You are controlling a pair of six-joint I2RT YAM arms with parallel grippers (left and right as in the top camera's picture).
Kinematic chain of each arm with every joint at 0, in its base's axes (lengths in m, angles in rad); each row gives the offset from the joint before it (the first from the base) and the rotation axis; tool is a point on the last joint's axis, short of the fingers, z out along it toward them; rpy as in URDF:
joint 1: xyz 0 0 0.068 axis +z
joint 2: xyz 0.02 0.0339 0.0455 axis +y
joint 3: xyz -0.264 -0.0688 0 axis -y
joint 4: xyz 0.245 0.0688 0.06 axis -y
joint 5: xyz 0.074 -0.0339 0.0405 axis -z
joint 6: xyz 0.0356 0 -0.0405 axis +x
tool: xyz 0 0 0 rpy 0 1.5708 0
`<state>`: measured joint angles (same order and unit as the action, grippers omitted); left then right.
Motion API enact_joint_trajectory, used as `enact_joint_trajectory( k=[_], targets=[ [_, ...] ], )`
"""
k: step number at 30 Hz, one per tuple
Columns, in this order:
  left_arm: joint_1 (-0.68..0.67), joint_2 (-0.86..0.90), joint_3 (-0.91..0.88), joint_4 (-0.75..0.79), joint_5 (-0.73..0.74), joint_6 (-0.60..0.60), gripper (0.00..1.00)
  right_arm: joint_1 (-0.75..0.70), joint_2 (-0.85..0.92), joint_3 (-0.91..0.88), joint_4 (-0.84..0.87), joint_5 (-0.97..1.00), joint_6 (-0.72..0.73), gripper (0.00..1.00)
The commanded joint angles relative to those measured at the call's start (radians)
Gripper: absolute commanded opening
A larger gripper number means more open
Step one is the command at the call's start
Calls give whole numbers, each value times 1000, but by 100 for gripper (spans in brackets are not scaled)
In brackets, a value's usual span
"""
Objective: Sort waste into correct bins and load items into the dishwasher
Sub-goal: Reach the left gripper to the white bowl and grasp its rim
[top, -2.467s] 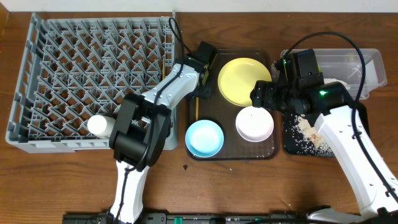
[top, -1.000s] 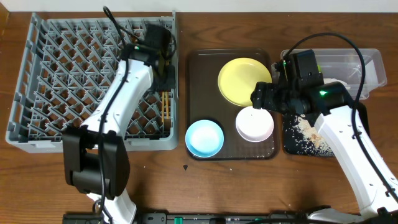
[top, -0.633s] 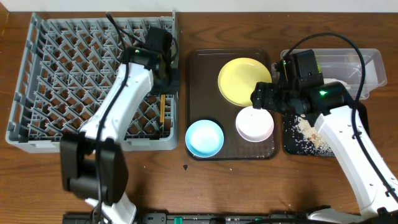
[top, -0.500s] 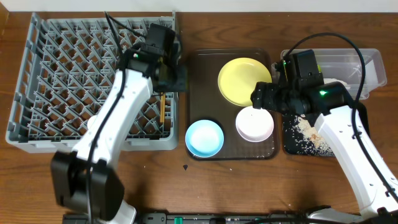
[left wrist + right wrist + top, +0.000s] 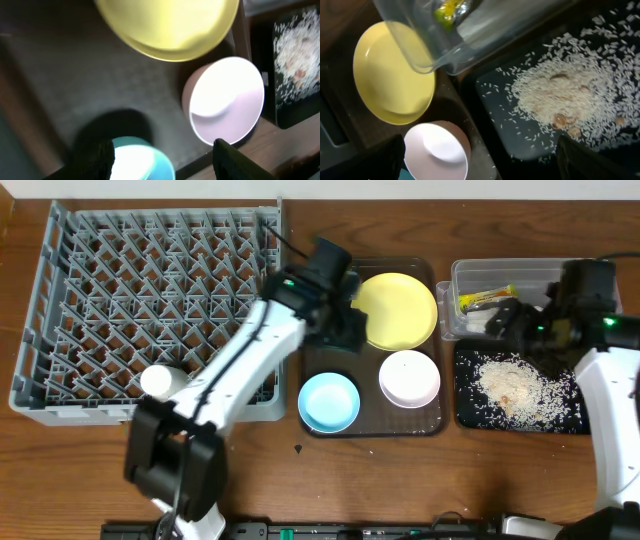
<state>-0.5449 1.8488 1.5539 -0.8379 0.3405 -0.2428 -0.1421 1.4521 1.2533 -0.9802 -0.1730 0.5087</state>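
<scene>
My left gripper (image 5: 345, 330) is open and empty over the brown tray, at the left edge of the yellow plate (image 5: 400, 310). In the left wrist view its fingers (image 5: 92, 160) flank the light blue bowl (image 5: 140, 160), with the white bowl (image 5: 225, 100) to the right. My right gripper (image 5: 500, 320) is open and empty above the seam between the clear tub (image 5: 520, 280) and the black tray (image 5: 470, 405). The yellow-green wrapper (image 5: 485, 298) lies in the tub. Rice (image 5: 515, 380) is heaped on the black tray. The chopsticks are hidden under my left arm. I cannot make out the tissue.
The grey dish rack (image 5: 150, 290) fills the left of the table. The brown tray (image 5: 325, 360) holds the plate, the blue bowl (image 5: 329, 402) and the white bowl (image 5: 409, 378). The left arm's elbow hangs at the rack's front edge.
My left gripper has left the chopsticks in the rack and swung right over the brown tray. My right gripper has moved right, from beside the plate to the tub and black tray.
</scene>
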Motion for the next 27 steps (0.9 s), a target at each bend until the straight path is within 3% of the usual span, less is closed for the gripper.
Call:
enact_joint_trajectory(
  k=[1,5,12,18,27],
  targets=[
    [-59,72,4,33,14,-10,63,-5,-1,0,-9,-49,10,95],
    [-110,181,4,78,8,-10,59,11,-1,0,-10,-49,10,95],
    [-159,287,4,123,18,-25,43,50,-1,-1,-7,-48,10,95],
    [-172,291,4,157,13,-24,8,71,-1,0,-6,-48,10,96],
    [-167,276,5,145,-19,-13,8,72,-1,0,-8,-48,10,96]
  ],
)
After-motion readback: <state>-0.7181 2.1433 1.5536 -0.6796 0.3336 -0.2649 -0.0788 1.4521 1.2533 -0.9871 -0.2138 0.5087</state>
